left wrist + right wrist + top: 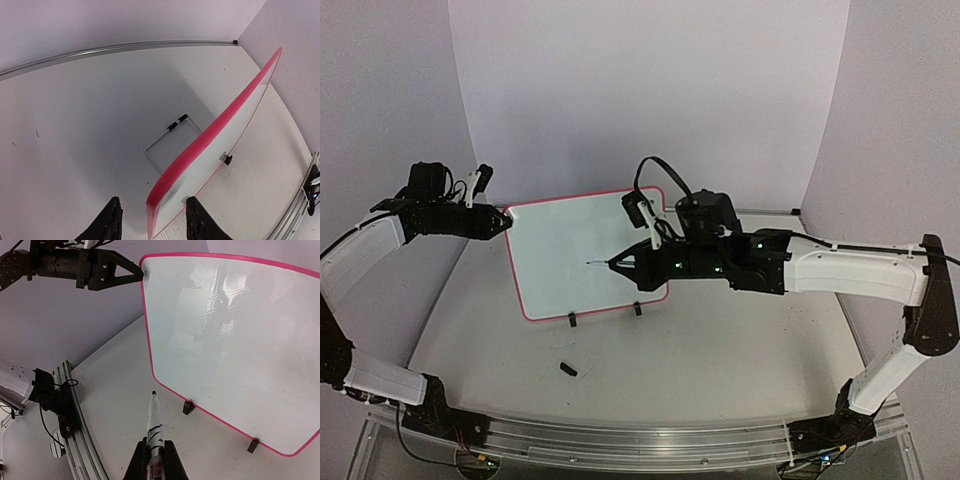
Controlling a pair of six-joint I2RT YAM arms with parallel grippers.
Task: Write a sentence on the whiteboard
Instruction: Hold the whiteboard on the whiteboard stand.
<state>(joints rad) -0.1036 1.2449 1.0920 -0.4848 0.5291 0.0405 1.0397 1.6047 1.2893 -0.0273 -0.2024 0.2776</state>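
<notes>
The whiteboard is standing on the table, left of centre, leaning back. The left gripper is straddling its upper left corner, jaws partly closed; I cannot tell whether it grips. The right gripper is clamping a marker, whose tip is pointing near the board's face.

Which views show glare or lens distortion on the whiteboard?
Right wrist: soft reflections smear the whiteboard face, its rim bowed by the wide lens; marker sharp. Left wrist: whiteboard edge-on, back rail curved, shadow on the table behind it. Top external: evenly lit, no glare, slightly soft.
</notes>
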